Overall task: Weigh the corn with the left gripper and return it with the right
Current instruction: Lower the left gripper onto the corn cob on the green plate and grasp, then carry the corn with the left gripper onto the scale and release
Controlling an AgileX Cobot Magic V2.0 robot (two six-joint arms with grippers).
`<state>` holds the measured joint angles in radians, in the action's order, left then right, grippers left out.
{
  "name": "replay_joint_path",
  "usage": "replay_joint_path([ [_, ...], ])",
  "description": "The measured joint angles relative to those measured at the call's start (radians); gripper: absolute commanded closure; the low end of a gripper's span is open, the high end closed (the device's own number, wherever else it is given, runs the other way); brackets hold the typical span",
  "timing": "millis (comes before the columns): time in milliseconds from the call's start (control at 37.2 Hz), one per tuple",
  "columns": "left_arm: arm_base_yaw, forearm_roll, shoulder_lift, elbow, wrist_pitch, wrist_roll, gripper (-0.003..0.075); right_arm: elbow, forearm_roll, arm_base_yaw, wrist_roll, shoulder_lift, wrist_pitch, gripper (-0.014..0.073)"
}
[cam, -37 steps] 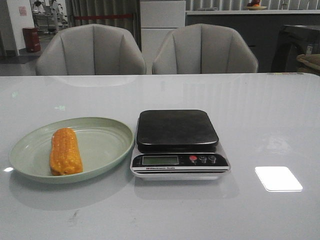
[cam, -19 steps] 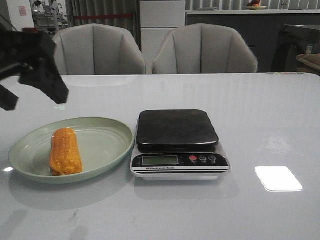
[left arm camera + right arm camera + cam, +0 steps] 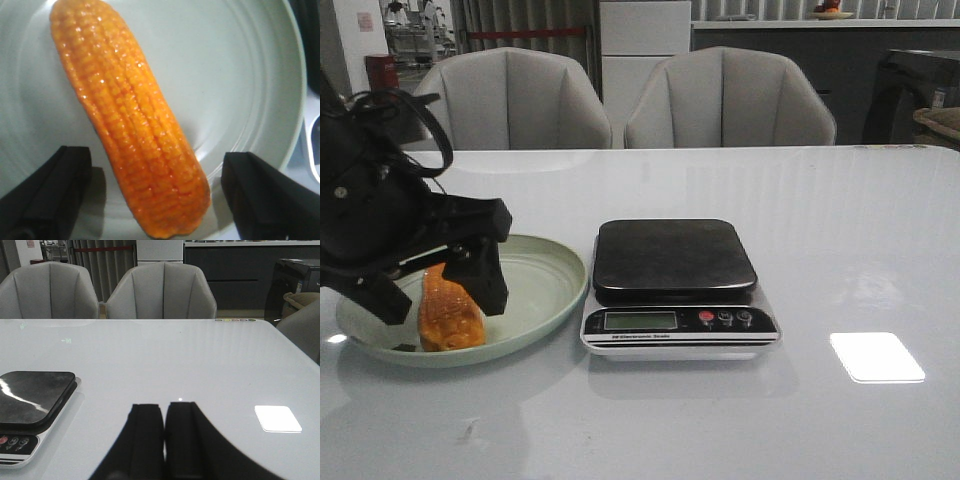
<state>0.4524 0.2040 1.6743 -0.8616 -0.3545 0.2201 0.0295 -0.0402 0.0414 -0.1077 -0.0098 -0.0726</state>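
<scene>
My left gripper (image 3: 155, 195) has its two black fingers (image 3: 55, 190) spread wide apart, one on each side of the corn (image 3: 132, 125), and in the left wrist view I see a gap between each finger and the cob, so nothing is clamped. In the front view the left gripper (image 3: 435, 290) sits low over the near part of the cob, and the black arm behind it covers the left side of the plate (image 3: 535, 285). The corn (image 3: 448, 310) lies flat in the pale green plate, with its length running away from me, and its glossy orange-yellow kernel rows are clear in the wrist view. The plate (image 3: 240, 75) rests on the white table (image 3: 840, 220), just beside the left edge of the scale (image 3: 675, 285). The scale has a black platform (image 3: 672, 255) with nothing on it, and in front of the platform there are a small display (image 3: 640, 320) and a row of buttons (image 3: 725, 318); I cannot read the display. My right gripper (image 3: 162, 440) shows only in the right wrist view, where its two dark fingers are partly open with only a narrow gap between them, and they hold nothing. It hangs over the bare table, to the right of the scale (image 3: 30, 415). Behind the table stand two grey chairs (image 3: 730, 100).
</scene>
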Motion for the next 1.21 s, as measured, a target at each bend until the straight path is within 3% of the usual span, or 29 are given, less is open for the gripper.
replay_joint_path([
  [54,0.0,0.006,0.019,-0.007,0.0,0.002,0.0228,0.0,0.0,0.0,0.0,0.0,0.0,0.0417],
  [242,0.009,0.015,0.063,-0.042,-0.005,0.002,0.056,0.0,0.0,0.0,0.0,0.0,0.0,0.0417],
  [296,0.015,0.015,0.063,-0.059,-0.012,0.002,0.0617,0.0,0.0,0.0,0.0,0.0,0.0,0.0417],
  [672,0.143,0.015,0.062,-0.283,-0.011,0.003,0.0596,0.0,0.0,0.0,0.0,0.0,0.0,0.0417],
  [941,0.231,0.024,0.171,-0.384,-0.007,0.003,0.058,0.0,0.0,0.0,0.0,0.0,0.0,0.0417],
  [1049,0.254,0.034,0.215,-0.405,-0.005,0.003,0.0495,0.0,0.0,0.0,0.0,0.0,0.0,0.0417],
  [1210,0.277,0.04,0.262,-0.433,0.006,0.003,0.0226,0.0,0.0,0.0,0.0,0.0,0.0,0.0417],
])
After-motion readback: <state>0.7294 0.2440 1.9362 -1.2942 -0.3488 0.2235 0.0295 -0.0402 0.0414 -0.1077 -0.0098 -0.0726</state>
